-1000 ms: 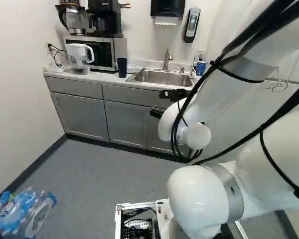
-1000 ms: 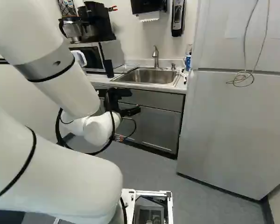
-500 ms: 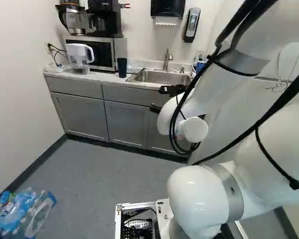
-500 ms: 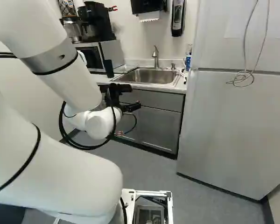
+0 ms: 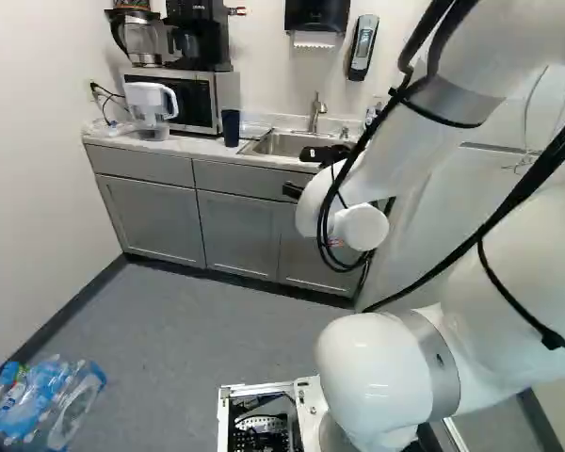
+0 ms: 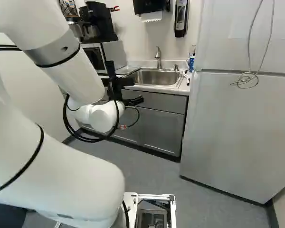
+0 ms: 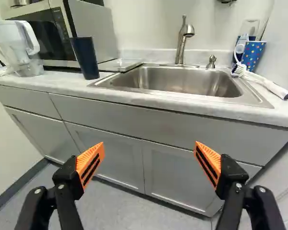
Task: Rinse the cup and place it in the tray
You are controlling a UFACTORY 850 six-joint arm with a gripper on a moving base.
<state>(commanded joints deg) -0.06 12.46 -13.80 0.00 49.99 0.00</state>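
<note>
- Here's the dark blue cup (image 7: pixel 85 57), upright on the counter (image 7: pixel 62 84), just beside the microwave (image 7: pixel 93 31); nothing grips it;
- right by it, between cup and sink (image 7: pixel 173 79), lies a flat tray (image 7: pixel 121 64);
- the faucet (image 7: pixel 182 38) rises behind the basin; across at the far side stands a spotted cup (image 7: pixel 252 53), with a white-handled brush (image 7: pixel 266 85) lying near it;
- and the gripper (image 6: pixel 134 101): it's out in front of the cabinets (image 6: pixel 162 126), released, the orange pads (image 7: pixel 91 160) spread wide, only air between them;
- beyond the dark cup, a water pitcher (image 7: pixel 20 45); the coffee maker (image 5: pixel 200 38) sits on the microwave;
- a fridge (image 6: pixel 237 133) fills the right base view's right side; plastic bottles (image 5: pixel 42 405) at the left base view's lower left.
</note>
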